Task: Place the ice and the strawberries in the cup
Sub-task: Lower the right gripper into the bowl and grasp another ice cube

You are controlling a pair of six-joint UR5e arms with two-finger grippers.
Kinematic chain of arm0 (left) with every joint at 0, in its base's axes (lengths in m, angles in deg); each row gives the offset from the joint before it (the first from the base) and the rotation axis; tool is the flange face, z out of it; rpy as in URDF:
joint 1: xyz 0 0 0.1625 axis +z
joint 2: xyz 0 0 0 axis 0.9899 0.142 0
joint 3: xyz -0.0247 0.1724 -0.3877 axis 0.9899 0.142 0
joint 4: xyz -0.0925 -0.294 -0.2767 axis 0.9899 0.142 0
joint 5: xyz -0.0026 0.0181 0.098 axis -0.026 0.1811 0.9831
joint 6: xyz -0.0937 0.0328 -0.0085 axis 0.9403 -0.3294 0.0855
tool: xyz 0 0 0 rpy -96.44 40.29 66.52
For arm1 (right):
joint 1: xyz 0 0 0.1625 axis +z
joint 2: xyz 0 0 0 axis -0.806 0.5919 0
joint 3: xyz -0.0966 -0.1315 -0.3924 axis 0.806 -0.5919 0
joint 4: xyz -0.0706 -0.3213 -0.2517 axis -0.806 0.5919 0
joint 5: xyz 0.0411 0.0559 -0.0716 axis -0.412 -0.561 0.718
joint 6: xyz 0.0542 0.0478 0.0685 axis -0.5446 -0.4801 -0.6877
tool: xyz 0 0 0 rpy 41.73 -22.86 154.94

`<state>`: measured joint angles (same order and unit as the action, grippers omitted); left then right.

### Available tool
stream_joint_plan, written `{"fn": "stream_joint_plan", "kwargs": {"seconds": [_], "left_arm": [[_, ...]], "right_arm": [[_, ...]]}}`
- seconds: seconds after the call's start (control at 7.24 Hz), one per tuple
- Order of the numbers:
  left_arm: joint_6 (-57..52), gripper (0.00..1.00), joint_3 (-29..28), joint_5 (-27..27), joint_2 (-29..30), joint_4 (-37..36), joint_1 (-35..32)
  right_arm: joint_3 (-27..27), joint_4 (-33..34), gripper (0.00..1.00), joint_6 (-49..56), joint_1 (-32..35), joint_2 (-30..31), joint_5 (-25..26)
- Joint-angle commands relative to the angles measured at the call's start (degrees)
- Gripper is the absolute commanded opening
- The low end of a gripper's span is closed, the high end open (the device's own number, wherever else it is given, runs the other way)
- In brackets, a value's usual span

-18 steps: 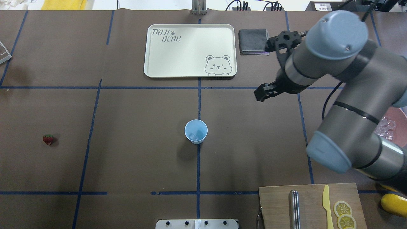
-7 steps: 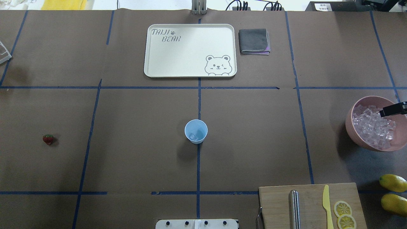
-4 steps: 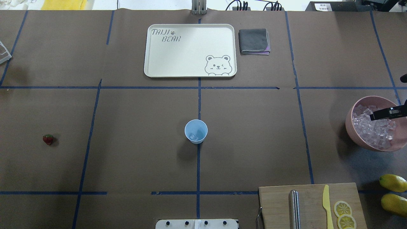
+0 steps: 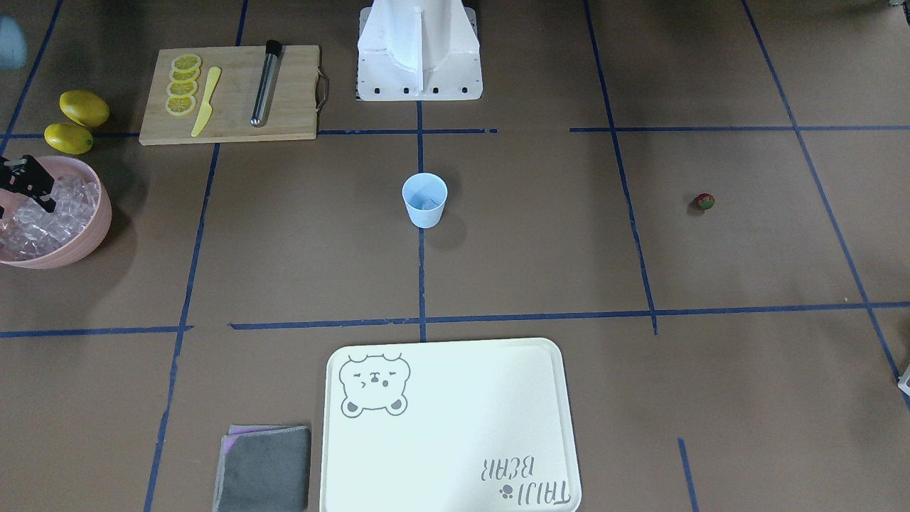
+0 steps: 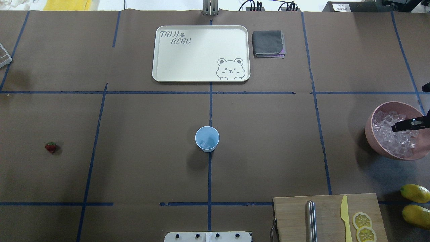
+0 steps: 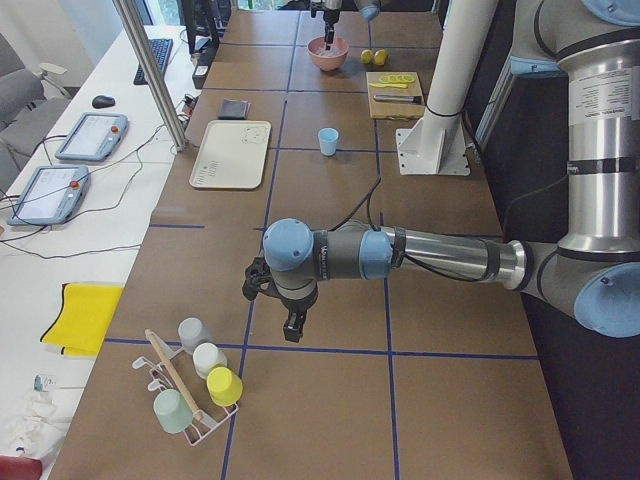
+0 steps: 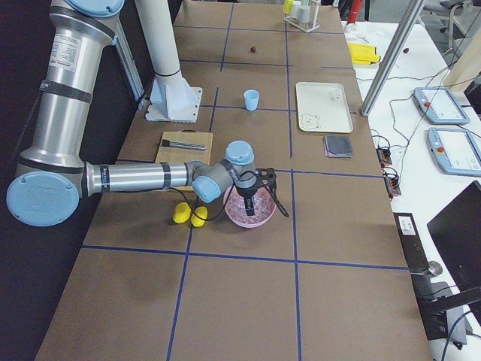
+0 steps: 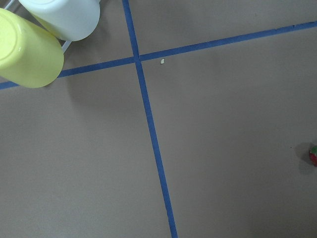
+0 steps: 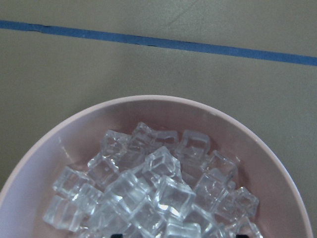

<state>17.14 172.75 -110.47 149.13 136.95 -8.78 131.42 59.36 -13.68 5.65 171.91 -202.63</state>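
Over the bowl [image 5: 369, 129], at the right end of the table [image 5: 268, 141], the right gripper [image 4: 25, 186] is held with its fingers spread. In its wrist view two dark tips are seen at the lower edge, well apart, with ice [image 9: 158, 188] piled between and beyond them. Nothing is gripped.

The step in hand is judged to be the picking of a cube. It would be done best if one piece on top of the pile were singled out, the fingers lowered to either side of it and closed on its flat faces. The pieces look glassy and are likely to slip, so a grip low on the cube is advised. A straight lift is needed until the bowl's rim is cleared.

The cup [image 5: 207, 138] stands upright at the middle of the table, well apart from the bowl. A clear piece seems to lie in its bottom. The cube should be let go low over the rim, since so light a cup might be tipped.

The strawberry [image 5: 50, 147] lies alone far to the left, not yet in the cup. The left gripper [image 6: 291, 328] is seen only from the side, beyond it; whether it is spread or closed cannot be told.
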Motion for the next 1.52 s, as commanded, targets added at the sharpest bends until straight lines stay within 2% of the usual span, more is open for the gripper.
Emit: {"fn": "stream_joint_plan", "kwargs": {"seconds": [0.0, 0.14, 0.28, 0.41, 0.55, 0.69, 0.97, 1.24, 1.38], "left_arm": [[-0.1, 1.0, 0.1, -0.1, 0.0, 0.1, 0.0], [0.0, 1.0, 0.1, -0.1, 0.0, 0.1, 0.0], [-0.1, 1.0, 0.1, -0.1, 0.0, 0.0, 0.0], [0.0, 1.0, 0.1, -0.1, -0.1, 0.1, 0.0], [0.0, 1.0, 0.1, -0.1, -0.1, 0.0, 0.0], [-0.1, 1.0, 0.1, -0.1, 0.0, 0.1, 0.0], [0.0, 1.0, 0.1, -0.1, 0.0, 0.0, 0.0], [0.0, 1.0, 0.1, -0.1, -0.1, 0.0, 0.0], [0.0, 1.0, 0.1, -0.1, -0.1, 0.0, 0.0]], "right_arm": [[0.0, 0.0, 0.75, 0.2, -0.2, 0.2, 0.6], [0.0, 0.0, 0.62, 0.2, -0.5, 0.2, 0.6], [0.0, 0.0, 0.35, 0.2, -0.6, 0.1, 0.7], [0.0, 0.0, 0.16, 0.2, -0.6, 0.1, 0.7], [0.1, 0.0, 0.07, 0.4, -0.6, 0.1, 0.9], [0.2, 0.0, 0.04, 0.5, -0.6, 0.1, 0.8], [0.8, 0.0, 0.03, 0.5, -0.4, -0.1, 0.7], [3.9, 0.7, 0.02, 0.6, 1.5, -0.1, -0.1], [6.6, 4.8, 0.01, 0.6, 2.3, -1.2, -0.2]]}}
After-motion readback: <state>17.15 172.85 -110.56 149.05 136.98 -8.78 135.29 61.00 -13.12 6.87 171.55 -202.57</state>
